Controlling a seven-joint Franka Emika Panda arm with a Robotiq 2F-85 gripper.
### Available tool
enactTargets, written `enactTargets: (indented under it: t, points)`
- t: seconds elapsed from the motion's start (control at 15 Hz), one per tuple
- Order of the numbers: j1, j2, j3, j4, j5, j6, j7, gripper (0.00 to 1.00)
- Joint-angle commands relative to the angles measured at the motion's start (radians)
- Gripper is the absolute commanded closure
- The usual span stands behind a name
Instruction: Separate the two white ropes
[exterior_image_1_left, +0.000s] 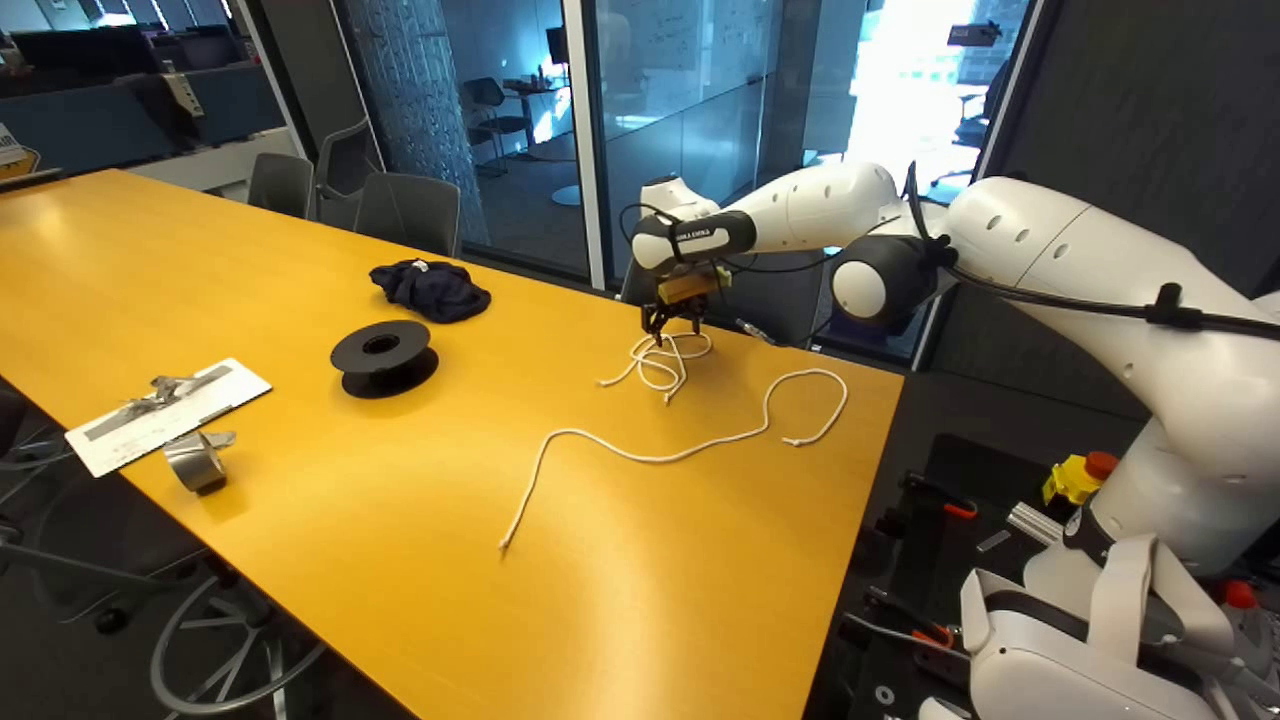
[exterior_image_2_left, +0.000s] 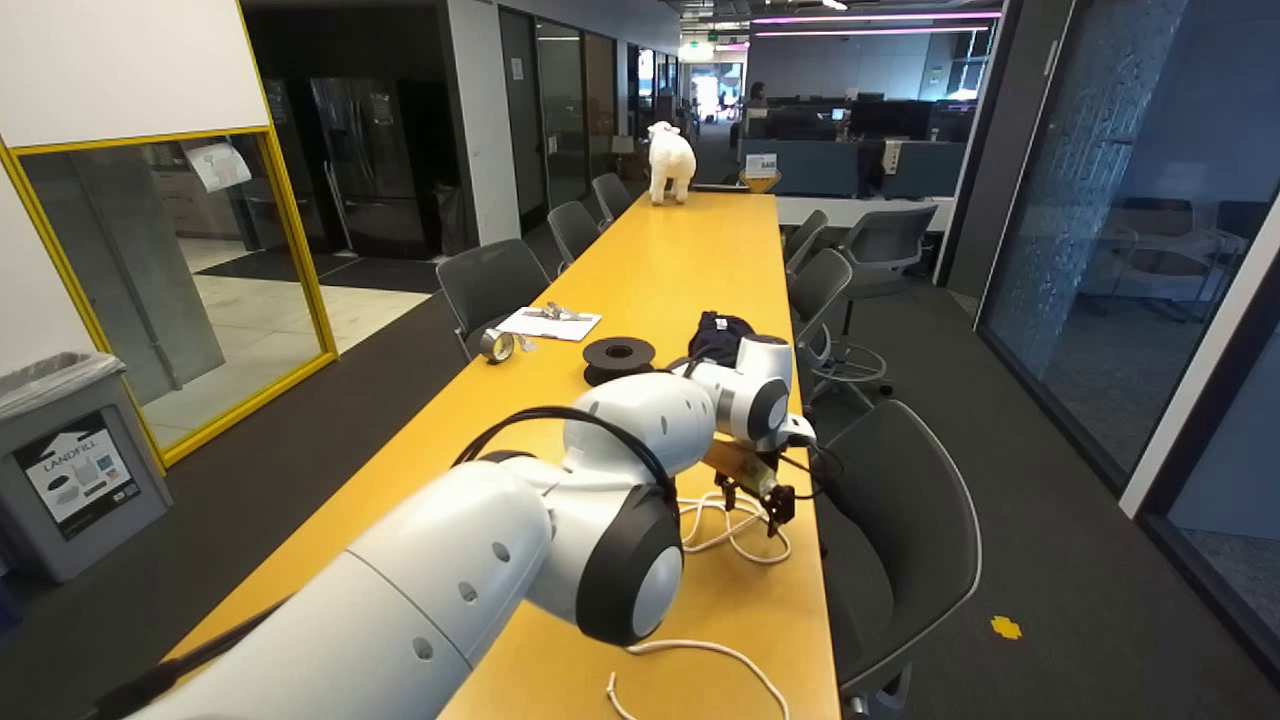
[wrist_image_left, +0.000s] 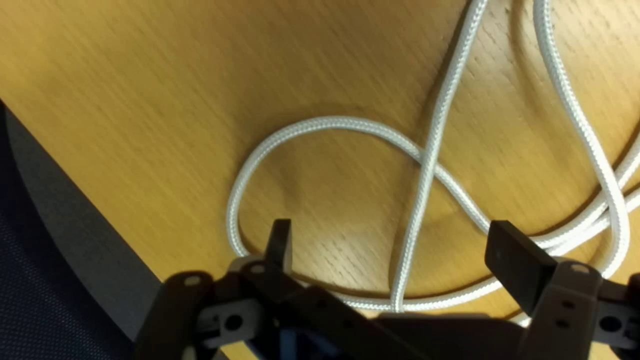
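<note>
Evidently the looped rope (wrist_image_left: 436, 140) lies beneath the tool (wrist_image_left: 392, 240), its fingers (wrist_image_left: 515, 262) well apart, strands crossing below the gap. We see nothing gripped; whether a fingertip touches cord, we cannot tell.

Main risk, we judge: closing here could catch several strands at once, since they cross so near, and a lift might then tighten the tangle. A low sweep toward the stretched rope (exterior_image_1_left: 655, 460) could mix the pair; in an exterior view they lie apart on the surface (exterior_image_1_left: 400, 500). The looped one is near the surface's edge, so a careless drag that way may send it over.

Appearance: both white and thin. Up close we note a round, braided cord, faintly shiny. The looped one bunches in overlapping curls, not every strand traceable; the stretched one snakes loosely, hooked back at one end.
</note>
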Motion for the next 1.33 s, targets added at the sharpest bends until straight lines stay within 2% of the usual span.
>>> enactTargets:
  t: [0.0, 0.47, 0.53, 0.6, 1.0, 1.2, 1.27]
  points:
    - [-0.012, 0.014, 0.014, 0.029, 0.024, -0.009, 0.027, 0.00]
    - [-0.019, 0.022, 0.020, 0.031, 0.025, -0.004, 0.042, 0.00]
    - [-0.019, 0.025, 0.020, 0.031, 0.023, 0.002, 0.042, 0.25]
    - [-0.019, 0.026, 0.019, 0.031, 0.022, 0.002, 0.041, 0.26]
    - [-0.019, 0.028, 0.020, 0.034, 0.021, 0.002, 0.041, 0.73]
    - [-0.019, 0.028, 0.024, 0.036, 0.019, 0.000, 0.033, 0.94]
    - [-0.019, 0.026, 0.029, 0.037, 0.017, -0.001, 0.008, 0.96]
